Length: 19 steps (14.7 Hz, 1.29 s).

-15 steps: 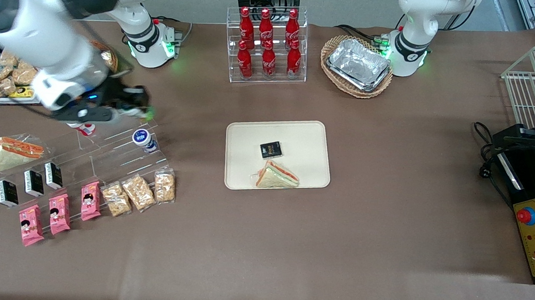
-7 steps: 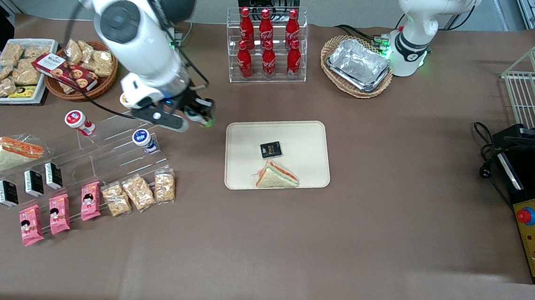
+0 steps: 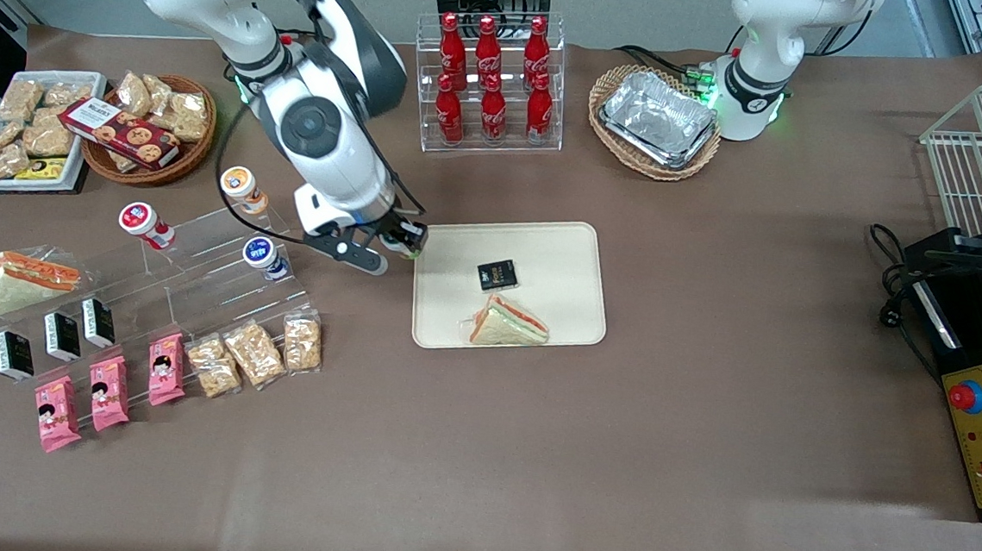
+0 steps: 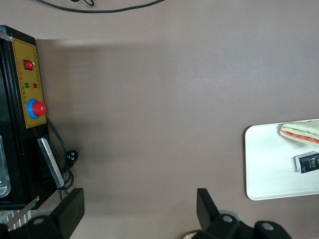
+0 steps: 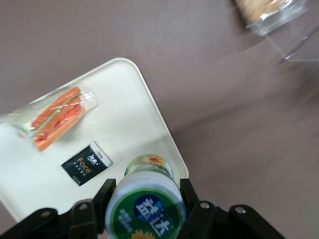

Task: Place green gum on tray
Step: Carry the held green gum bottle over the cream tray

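Front view: the gripper (image 3: pixel 402 243) of the working arm hangs over the edge of the tray (image 3: pixel 570 255) that faces the working arm's end of the surface (image 3: pixel 706 412), holding the green gum (image 3: pixel 407 248) above that edge. On the cream tray lie a small black packet (image 3: pixel 497 275) and, nearer the camera, a wrapped sandwich (image 3: pixel 508 322). A blue-banded bottle (image 3: pixel 263 257) and a red-banded bottle (image 3: pixel 144 224) stand on a clear stepped stand (image 3: pixel 222 283) toward the working arm's end.

Left wrist view: one end of the tray (image 4: pixel 264 169) shows, carrying the sandwich (image 4: pixel 301 132) and the black packet (image 4: pixel 307 162).

Right wrist view: the fingers (image 5: pixel 192 198) are closed against both sides of the green gum (image 5: pixel 145 201), label up, above the tray (image 5: pixel 119 109) corner. The black packet (image 5: pixel 86 163) lies near the bottle, the sandwich (image 5: pixel 52 118) just past it.
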{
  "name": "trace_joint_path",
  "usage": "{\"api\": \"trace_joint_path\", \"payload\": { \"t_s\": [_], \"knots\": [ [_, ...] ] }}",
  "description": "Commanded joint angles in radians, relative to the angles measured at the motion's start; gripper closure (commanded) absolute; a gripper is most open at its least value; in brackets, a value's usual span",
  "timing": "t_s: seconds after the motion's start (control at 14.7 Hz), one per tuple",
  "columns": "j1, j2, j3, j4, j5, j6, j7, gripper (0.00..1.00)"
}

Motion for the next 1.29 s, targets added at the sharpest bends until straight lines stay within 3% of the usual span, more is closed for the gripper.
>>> {"api": "trace_joint_path", "payload": {
  "t_s": [0.0,0.14,0.41,0.61,0.75,1.15,1.22],
  "knots": [
    [0.017,0.089,-0.006,-0.004,-0.003,0.106,0.045,0.61],
    [0.042,0.128,-0.006,-0.022,-0.006,0.18,0.087,0.61],
    [0.091,0.157,-0.006,-0.076,-0.077,0.291,0.193,0.61],
    [0.129,0.172,-0.006,-0.076,-0.211,0.295,0.337,0.61],
    [0.158,0.188,-0.006,-0.076,-0.256,0.297,0.396,0.61],
    [0.171,0.217,-0.006,-0.076,-0.258,0.334,0.422,0.6],
    [0.171,0.221,-0.006,-0.076,-0.258,0.343,0.422,0.46]
  ]
}}
